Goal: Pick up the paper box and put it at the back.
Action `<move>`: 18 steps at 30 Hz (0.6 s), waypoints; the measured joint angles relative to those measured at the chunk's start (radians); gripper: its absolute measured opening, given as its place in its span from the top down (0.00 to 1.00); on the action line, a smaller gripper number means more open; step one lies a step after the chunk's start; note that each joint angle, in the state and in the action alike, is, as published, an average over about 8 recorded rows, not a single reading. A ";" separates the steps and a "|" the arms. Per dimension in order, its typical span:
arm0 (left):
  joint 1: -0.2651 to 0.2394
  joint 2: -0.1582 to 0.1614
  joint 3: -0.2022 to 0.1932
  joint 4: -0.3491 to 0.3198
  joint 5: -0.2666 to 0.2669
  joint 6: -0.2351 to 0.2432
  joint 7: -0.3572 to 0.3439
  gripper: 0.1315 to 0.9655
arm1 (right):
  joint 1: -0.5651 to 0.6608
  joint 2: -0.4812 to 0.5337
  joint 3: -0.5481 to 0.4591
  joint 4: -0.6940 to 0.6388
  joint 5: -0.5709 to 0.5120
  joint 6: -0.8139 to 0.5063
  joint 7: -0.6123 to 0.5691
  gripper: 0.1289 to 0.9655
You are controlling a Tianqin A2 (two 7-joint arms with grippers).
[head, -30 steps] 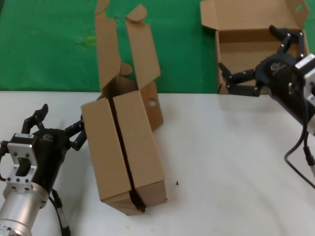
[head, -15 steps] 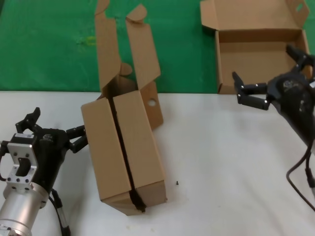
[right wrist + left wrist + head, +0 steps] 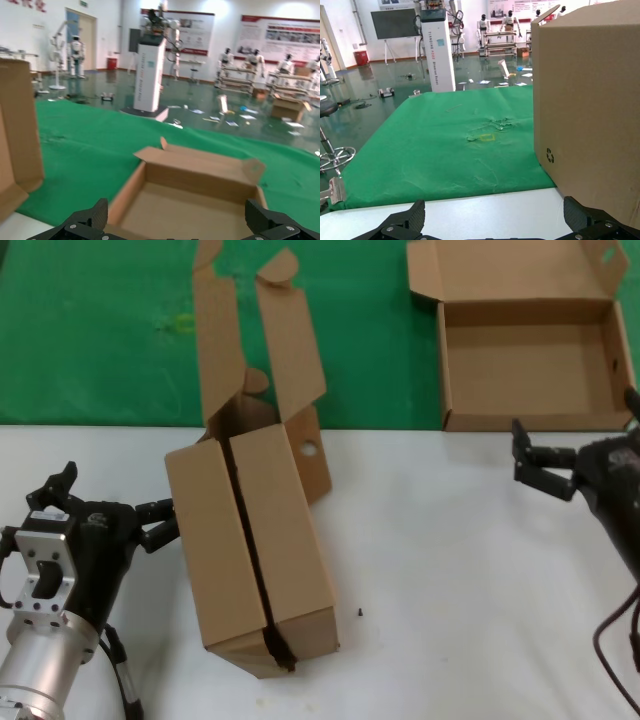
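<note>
The paper box (image 3: 525,360) is shallow and brown, lid open, and rests on the green cloth (image 3: 100,330) at the back right. My right gripper (image 3: 578,442) is open and empty, just in front of the box's near wall over the white table. In the right wrist view the box (image 3: 195,200) lies straight ahead of the right gripper (image 3: 176,210), apart from it. My left gripper (image 3: 118,490) is open and empty at the near left; in the left wrist view it (image 3: 492,210) hovers over the table edge.
Two paired brown cardboard boxes (image 3: 255,540) stand tilted at the table's middle, flaps up, right beside my left gripper; one side shows in the left wrist view (image 3: 590,110). The white tabletop (image 3: 450,570) spreads between them and my right arm.
My right gripper has drawn back from the paper box, toward the right and nearer, empty. The box stays on the green cloth. My left gripper opened slightly wider beside the paired boxes.
</note>
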 joint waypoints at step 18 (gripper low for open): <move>0.000 0.000 0.000 0.000 0.000 0.000 0.000 0.00 | -0.113 -0.015 0.013 -0.020 0.153 0.152 -0.090 0.00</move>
